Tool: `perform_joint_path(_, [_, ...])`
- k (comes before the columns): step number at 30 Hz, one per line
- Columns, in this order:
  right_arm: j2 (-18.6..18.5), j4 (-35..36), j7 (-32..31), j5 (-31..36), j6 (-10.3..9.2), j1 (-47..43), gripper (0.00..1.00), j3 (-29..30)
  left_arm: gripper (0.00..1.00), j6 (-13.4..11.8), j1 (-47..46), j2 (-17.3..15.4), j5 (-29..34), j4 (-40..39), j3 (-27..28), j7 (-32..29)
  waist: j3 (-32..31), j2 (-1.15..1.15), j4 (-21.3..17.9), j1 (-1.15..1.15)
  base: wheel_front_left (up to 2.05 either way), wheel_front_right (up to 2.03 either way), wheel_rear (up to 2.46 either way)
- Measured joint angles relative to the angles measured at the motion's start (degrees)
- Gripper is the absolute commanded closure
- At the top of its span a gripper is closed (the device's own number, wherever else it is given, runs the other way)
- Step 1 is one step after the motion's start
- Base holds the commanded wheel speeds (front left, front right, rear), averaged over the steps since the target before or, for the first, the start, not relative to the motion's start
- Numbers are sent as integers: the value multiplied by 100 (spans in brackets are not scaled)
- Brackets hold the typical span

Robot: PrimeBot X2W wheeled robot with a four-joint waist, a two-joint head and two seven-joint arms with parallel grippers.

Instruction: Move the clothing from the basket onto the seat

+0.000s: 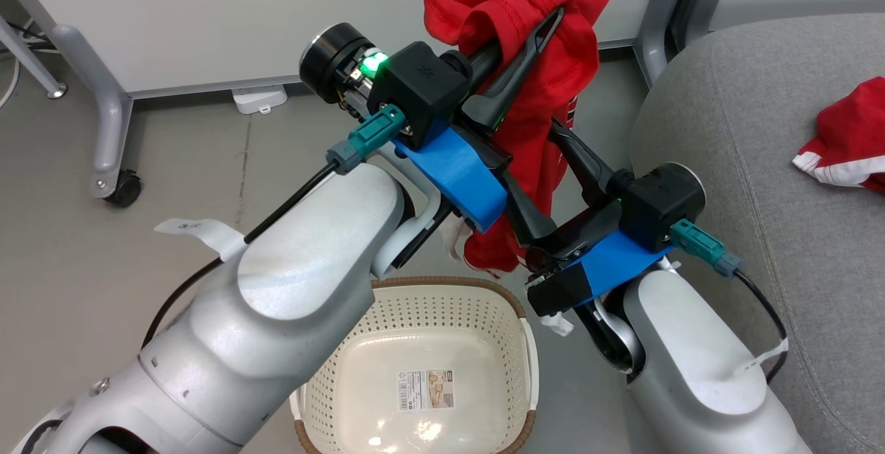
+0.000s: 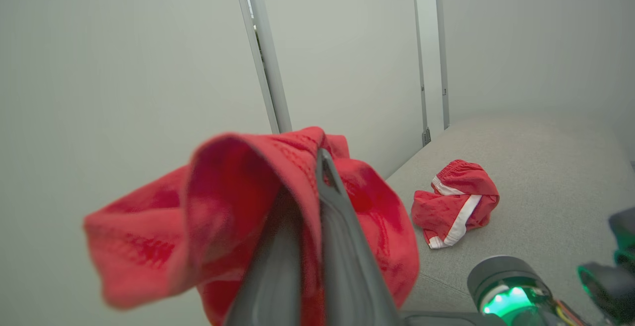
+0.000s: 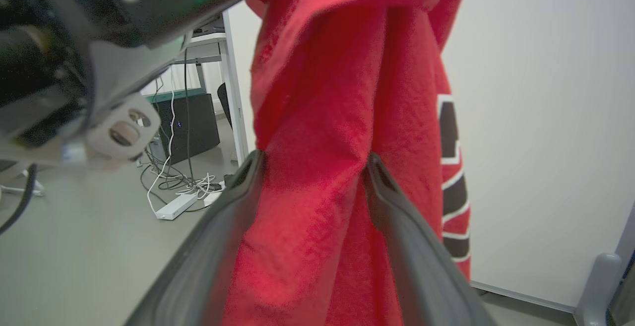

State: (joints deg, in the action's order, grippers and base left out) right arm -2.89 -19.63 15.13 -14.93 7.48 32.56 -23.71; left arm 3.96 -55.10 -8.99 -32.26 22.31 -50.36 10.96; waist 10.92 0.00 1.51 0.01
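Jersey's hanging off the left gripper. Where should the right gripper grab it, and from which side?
Pinch the bunched vertical fold of the jersey hanging below the left gripper, coming in from the robot's own side. The open right gripper straddles that narrow column, so closing there should catch it.

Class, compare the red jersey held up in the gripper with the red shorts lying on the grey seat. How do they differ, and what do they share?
The jersey hangs in the air, pinched by the left gripper; the shorts lie crumpled on the seat. The jersey shows black-and-white numerals; the shorts show a white stripe. The jersey looks larger than the shorts. Both are red sports garments.
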Motion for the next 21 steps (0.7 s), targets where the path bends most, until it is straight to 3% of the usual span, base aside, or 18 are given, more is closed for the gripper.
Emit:
perform_joint_path(2, [5,-162,1,-71,0,68,0,-84,100,10,-18,32,0,23,-21,23,-5,0,13,0,0,0,0])
perform_joint_path(3, [5,-242,0,-112,0,88,23,-92,100,11,-18,35,-1,40,-27,27,-7,0,19,0,0,0,0])
perform_joint_path(4, [5,-321,0,-165,0,105,100,-85,100,12,-19,42,-1,55,-35,32,-9,0,23,0,0,0,0])
perform_joint_path(21, [2,-499,0,-219,0,231,100,-143,100,53,-32,83,-63,208,-73,134,-145,0,2,-1,0,0,0])
